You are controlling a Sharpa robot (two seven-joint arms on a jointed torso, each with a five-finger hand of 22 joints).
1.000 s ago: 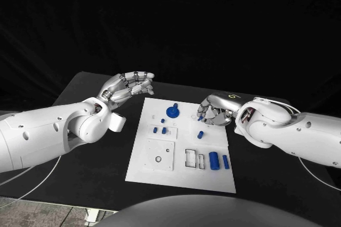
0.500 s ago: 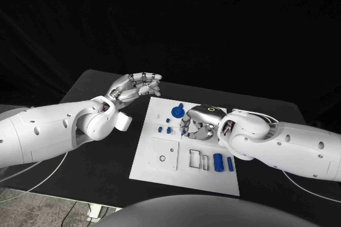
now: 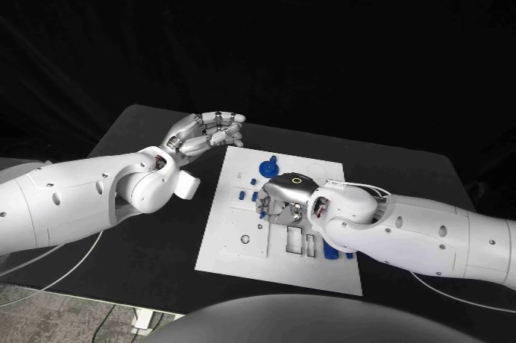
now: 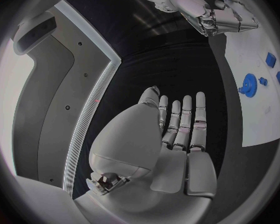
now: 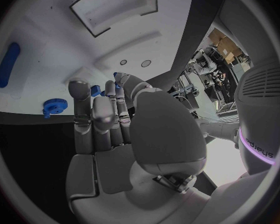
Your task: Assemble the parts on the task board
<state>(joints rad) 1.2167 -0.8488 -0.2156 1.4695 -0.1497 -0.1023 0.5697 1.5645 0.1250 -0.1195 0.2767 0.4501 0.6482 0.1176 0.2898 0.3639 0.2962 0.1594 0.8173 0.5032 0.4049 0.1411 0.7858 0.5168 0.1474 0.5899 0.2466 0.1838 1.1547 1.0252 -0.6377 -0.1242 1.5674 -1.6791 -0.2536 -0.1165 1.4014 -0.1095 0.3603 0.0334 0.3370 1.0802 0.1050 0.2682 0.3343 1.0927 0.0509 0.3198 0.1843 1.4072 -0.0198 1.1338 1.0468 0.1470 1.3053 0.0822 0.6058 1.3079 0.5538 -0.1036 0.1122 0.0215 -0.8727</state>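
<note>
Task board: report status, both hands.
Left hand open, off the task board. Right hand over board's middle, by small blue parts; grip unclear. Blue gear untouched.

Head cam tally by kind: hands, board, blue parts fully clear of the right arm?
Hands: 2 (left hand, right hand)
Task board: 1
Blue gear: 1
Small blue parts: 3
Total: 7

A black table (image 3: 129,231) is seen in the middle of the frame. Dark black is seen behind it. A grey floor (image 3: 54,321) is seen lower left.
</note>
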